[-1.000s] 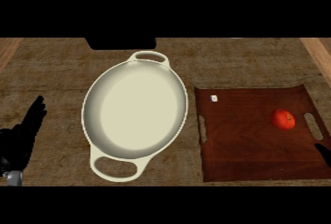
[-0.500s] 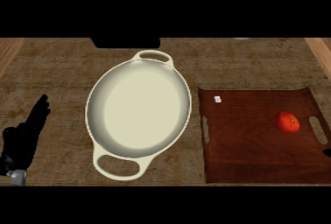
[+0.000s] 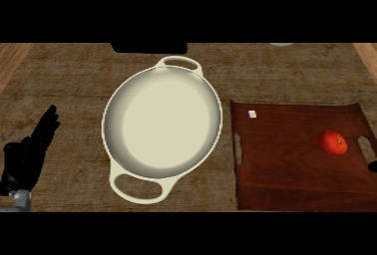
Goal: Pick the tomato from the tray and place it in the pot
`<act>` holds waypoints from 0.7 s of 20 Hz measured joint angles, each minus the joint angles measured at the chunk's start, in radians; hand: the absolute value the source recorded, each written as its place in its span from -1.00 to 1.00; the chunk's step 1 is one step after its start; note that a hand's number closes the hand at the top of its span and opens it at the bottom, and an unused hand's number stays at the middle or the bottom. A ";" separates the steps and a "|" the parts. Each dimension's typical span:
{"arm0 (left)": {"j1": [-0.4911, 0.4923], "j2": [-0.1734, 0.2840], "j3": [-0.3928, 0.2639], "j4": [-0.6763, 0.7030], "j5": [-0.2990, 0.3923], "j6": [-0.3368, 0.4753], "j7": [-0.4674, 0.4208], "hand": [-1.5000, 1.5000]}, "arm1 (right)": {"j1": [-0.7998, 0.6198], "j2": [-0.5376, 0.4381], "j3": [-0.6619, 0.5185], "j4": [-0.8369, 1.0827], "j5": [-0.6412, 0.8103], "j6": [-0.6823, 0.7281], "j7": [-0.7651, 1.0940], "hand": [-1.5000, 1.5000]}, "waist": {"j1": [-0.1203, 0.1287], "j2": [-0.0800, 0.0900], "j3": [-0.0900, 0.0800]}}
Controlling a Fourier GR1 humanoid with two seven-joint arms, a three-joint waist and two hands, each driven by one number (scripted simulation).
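View has shifted: tomato (image 3: 333, 143) and tray (image 3: 294, 174) sit further right.

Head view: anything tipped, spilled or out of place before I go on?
Nothing stands out. The tomato sits whole on the tray, near its right handle slot. The pot lies flat beside the tray, with nothing in it. The left hand rests open at the left edge.

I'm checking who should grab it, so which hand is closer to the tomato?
Right. The right hand just peeks in at the picture's right edge, beside the tomato on the tray. The left hand rests far across, beyond the pot.
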 measured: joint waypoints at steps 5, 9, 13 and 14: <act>0.011 -0.019 0.003 -0.002 -0.014 0.001 0.001 0.00 | -0.149 0.013 0.062 0.113 -0.051 0.133 0.107 -1.00 | -0.006 -0.002 0.001; 0.023 -0.023 0.025 -0.016 -0.025 -0.014 0.005 0.00 | -0.239 0.049 0.080 0.224 -0.040 0.195 0.113 -1.00 | -0.013 -0.003 0.001; 0.048 -0.039 0.039 -0.047 -0.042 -0.022 0.020 0.00 | -0.294 0.087 0.099 0.279 -0.004 0.220 0.136 -1.00 | -0.017 -0.004 0.001; 0.038 -0.050 0.040 -0.024 -0.051 -0.020 0.009 0.00 | -0.299 0.093 0.106 0.285 0.007 0.226 0.140 -1.00 | -0.020 -0.004 0.001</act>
